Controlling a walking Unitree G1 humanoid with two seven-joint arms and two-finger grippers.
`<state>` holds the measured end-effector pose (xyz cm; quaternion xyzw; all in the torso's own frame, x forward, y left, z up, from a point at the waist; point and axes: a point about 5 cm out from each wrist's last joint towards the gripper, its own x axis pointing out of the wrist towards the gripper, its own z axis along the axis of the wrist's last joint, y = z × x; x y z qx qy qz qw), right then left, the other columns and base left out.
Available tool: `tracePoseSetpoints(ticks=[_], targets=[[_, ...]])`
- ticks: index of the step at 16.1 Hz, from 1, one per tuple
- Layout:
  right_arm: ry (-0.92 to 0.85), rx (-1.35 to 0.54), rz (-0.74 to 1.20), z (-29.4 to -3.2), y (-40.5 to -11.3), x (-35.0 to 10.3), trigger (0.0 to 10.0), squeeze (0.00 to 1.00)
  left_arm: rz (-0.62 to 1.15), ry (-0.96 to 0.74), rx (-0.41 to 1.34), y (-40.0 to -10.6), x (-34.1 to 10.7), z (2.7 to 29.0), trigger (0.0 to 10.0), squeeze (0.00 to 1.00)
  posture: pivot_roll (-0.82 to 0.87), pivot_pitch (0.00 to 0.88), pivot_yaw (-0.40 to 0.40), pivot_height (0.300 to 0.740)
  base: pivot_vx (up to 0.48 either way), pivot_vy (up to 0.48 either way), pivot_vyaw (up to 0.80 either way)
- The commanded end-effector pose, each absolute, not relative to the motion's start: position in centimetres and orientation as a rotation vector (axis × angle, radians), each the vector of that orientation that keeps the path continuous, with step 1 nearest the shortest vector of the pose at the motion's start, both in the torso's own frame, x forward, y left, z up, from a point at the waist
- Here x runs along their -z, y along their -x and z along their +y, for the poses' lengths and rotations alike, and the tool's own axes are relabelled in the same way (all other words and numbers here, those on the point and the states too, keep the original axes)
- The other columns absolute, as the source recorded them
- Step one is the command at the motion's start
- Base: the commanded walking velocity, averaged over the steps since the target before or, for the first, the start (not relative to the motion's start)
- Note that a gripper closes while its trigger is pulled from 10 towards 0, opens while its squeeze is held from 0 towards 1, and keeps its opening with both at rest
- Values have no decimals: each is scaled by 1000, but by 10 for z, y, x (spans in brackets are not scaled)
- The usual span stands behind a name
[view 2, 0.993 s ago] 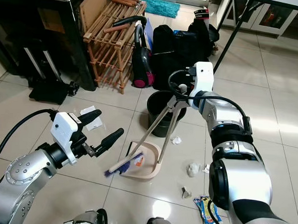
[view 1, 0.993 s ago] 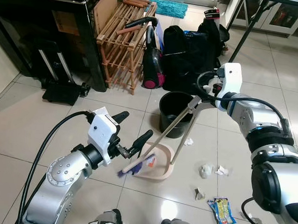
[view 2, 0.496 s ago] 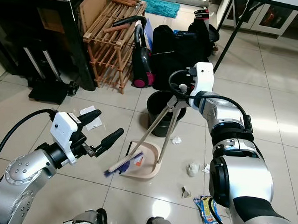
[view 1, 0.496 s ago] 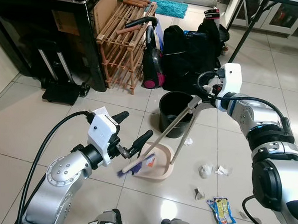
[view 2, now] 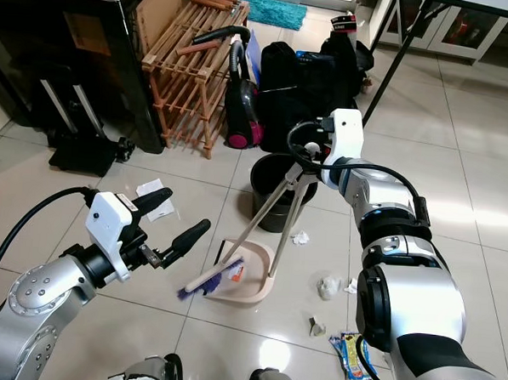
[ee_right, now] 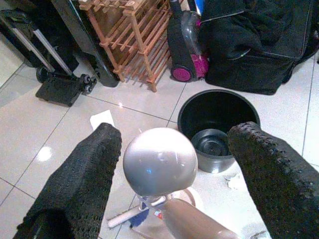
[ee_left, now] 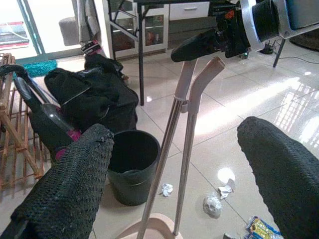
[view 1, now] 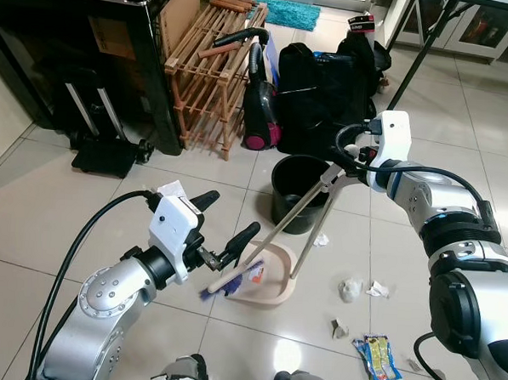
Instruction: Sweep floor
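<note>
A pink dustpan [view 1: 270, 280] sits on the tiled floor [view 1: 48, 222] with a purple-bristled broom [view 1: 232, 282] lying in it, both long handles leaning up toward the right gripper [view 1: 351, 157]. The left gripper [view 1: 226, 227] hovers beside the pan, fingers spread. A black bucket [view 1: 296, 190] stands behind; crumpled paper [view 1: 349, 289] and a wrapper [view 1: 375, 356] lie nearby.
</note>
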<state>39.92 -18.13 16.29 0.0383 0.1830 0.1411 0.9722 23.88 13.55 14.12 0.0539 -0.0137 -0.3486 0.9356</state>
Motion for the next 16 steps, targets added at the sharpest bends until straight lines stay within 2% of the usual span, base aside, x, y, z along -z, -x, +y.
tracePoseSetpoints(ticks=[1, 12, 14, 15, 16], targets=[[-62, -291, 358, -181, -401, -168, 10000, 0, -24, -110, 722, -235, -142, 135, 10000, 0, -33, 194, -31, 740, 0, 0, 0], [-66, -300, 342, -176, -402, -166, 10000, 0, -25, -112, 715, -236, -143, 136, 10000, 0, -29, 209, -34, 740, 0, 0, 0], [-68, -302, 344, -176, -401, -165, 7882, 0, -25, -110, 714, -236, -143, 136, 10000, 0, -28, 208, -34, 740, 0, 0, 0], [-68, -302, 344, -176, -401, -165, 6078, 0, -25, -111, 714, -236, -143, 136, 10000, 0, -28, 208, -34, 740, 0, 0, 0], [-72, -304, 342, -176, -401, -165, 4706, 0, -25, -111, 715, -236, -143, 136, 10000, 0, -28, 208, -34, 740, 0, 0, 0]])
